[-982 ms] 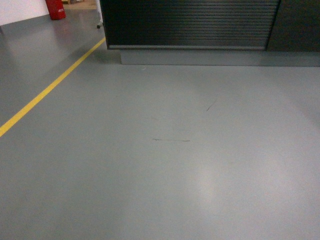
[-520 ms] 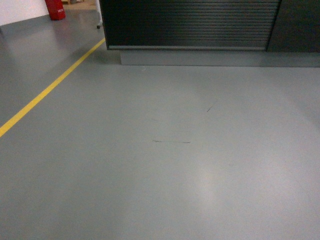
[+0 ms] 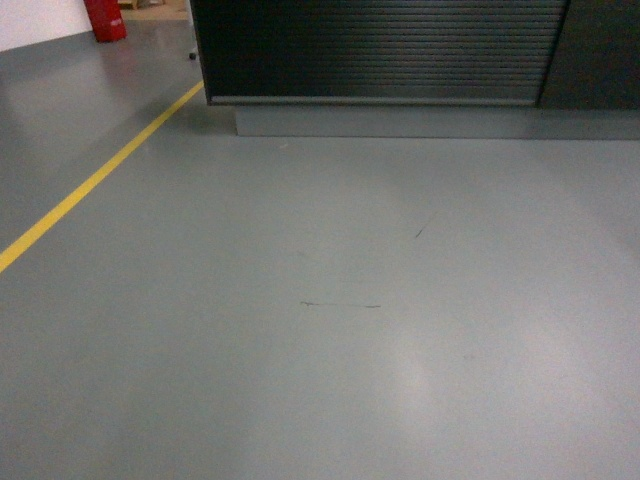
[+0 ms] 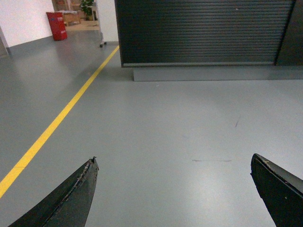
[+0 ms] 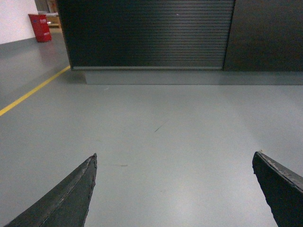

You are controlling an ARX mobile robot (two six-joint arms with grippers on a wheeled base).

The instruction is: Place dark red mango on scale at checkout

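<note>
The left gripper (image 4: pixel 173 189) shows in the left wrist view as two dark, tapering black fingers (image 4: pixel 71 198) rising from the bottom corners of the picture, spread wide apart with nothing between them but bare floor. The right gripper (image 5: pixel 175 189) looks the same in the right wrist view: two dark curved fingers (image 5: pixel 66 198) set far apart, holding nothing. Neither gripper appears in the head view.

Beneath and ahead of both grippers lies a smooth, slightly glossy grey floor (image 3: pixel 320 350), marked by a thin dark horizontal scuff (image 3: pixel 340 304) and a shorter slanted scratch (image 3: pixel 424 229) further on. A soft pale sheen of reflected light sits on the floor in the lower middle of the head view.

A straight yellow painted line (image 3: pixel 90 185) runs diagonally across the left part of the floor, from the lower left up toward the near left corner of the counter.

At the far side of the floor stands the long black checkout counter with a horizontally ribbed front (image 3: pixel 380 50), resting on a plain grey plinth (image 3: pixel 400 120). A smooth dark panel (image 3: pixel 600 50) adjoins the ribbed section on the right. Only the front of the counter is in view; its top lies above the edge of all three pictures, so the scale and the dark red mango cannot be seen.

Beyond the counter's left end, a red bin-like container (image 4: pixel 57 26) stands against a white wall (image 4: pixel 26 19).
</note>
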